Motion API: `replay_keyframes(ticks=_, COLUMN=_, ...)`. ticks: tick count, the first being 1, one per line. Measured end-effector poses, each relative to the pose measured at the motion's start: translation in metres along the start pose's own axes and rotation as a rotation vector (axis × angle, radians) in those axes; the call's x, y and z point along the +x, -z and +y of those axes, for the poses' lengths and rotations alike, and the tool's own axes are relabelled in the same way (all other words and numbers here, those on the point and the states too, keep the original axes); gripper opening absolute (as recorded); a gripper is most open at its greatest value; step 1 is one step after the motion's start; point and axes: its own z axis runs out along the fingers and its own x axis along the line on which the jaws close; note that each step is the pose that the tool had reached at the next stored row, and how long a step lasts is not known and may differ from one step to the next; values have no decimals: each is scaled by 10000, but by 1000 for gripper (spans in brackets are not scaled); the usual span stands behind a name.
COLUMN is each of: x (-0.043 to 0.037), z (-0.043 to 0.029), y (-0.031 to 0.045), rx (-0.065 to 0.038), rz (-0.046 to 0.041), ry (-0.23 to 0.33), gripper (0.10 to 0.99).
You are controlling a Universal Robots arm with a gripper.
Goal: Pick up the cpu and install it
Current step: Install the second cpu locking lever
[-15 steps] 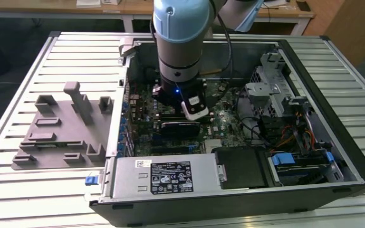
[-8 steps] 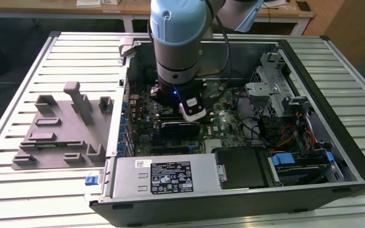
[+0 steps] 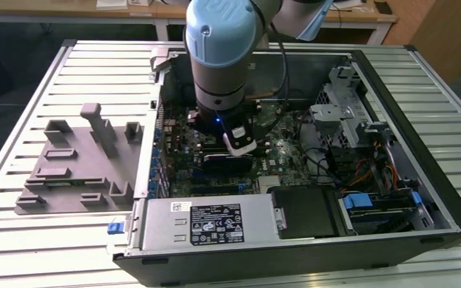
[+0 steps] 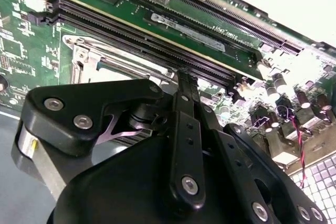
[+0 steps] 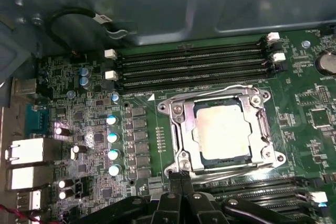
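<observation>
Already seated: shiny silver-grey square cpu (image 5: 221, 132) inside the metal socket frame (image 5: 176, 129) on the green motherboard (image 5: 310, 114). Just above it, black gripper (image 5: 181, 176), fingers pressed together, empty.

The arm (image 3: 218, 60) reached down into the open computer case (image 3: 422, 180), over the green motherboard (image 3: 283, 150). A grey fixture tray (image 3: 78, 159) sat on the slatted table (image 3: 22, 240), at the exterior view's left.

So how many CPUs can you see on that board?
1. The cpu sits in the metal socket frame on the motherboard, by the gripper. Others could be hidden.
</observation>
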Motion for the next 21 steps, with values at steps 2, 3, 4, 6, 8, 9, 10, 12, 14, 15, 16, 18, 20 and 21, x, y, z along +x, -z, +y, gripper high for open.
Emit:
replay_keyframes(ticks=2, x=4, z=-4, y=-14, rx=-17, rz=3, ry=8, gripper=106)
replay_keyframes(ticks=3, x=7, z=-7, y=-20, rx=-20, rz=6, ry=10, gripper=106)
replay_keyframes(ticks=4, x=10, z=-9, y=-26, rx=-25, rz=8, ry=12, gripper=106)
replay_keyframes(ticks=6, x=14, z=-12, y=-34, rx=-29, rz=11, ry=16, gripper=106)
replay_keyframes(ticks=8, x=17, z=-13, y=-39, rx=-43, rz=12, ry=17, gripper=106)
replay_keyframes(ticks=9, x=18, z=-13, y=-40, rx=-51, rz=12, ry=18, gripper=106)
replay_keyframes(ticks=10, x=20, z=-13, y=-41, rx=-56, rz=12, ry=17, gripper=106)
replay_keyframes(ticks=12, x=26, z=-15, y=-44, rx=-58, rz=11, ry=16, gripper=106)
replay_keyframes(ticks=14, x=35, z=-16, y=-48, rx=-54, rz=14, ry=17, gripper=106)
replay_keyframes(ticks=15, x=40, z=-14, y=-52, rx=-54, rz=14, ry=18, gripper=106)
replay_keyframes(ticks=16, x=44, z=-11, y=-56, rx=-56, rz=13, ry=18, gripper=106)
replay_keyframes(ticks=18, x=52, z=-1, y=-65, rx=-55, rz=13, ry=19, gripper=106)
replay_keyframes(ticks=20, x=55, z=8, y=-72, rx=-55, rz=14, ry=20, gripper=106)
replay_keyframes(ticks=21, x=56, z=11, y=-76, rx=-53, rz=14, ry=21, gripper=106)
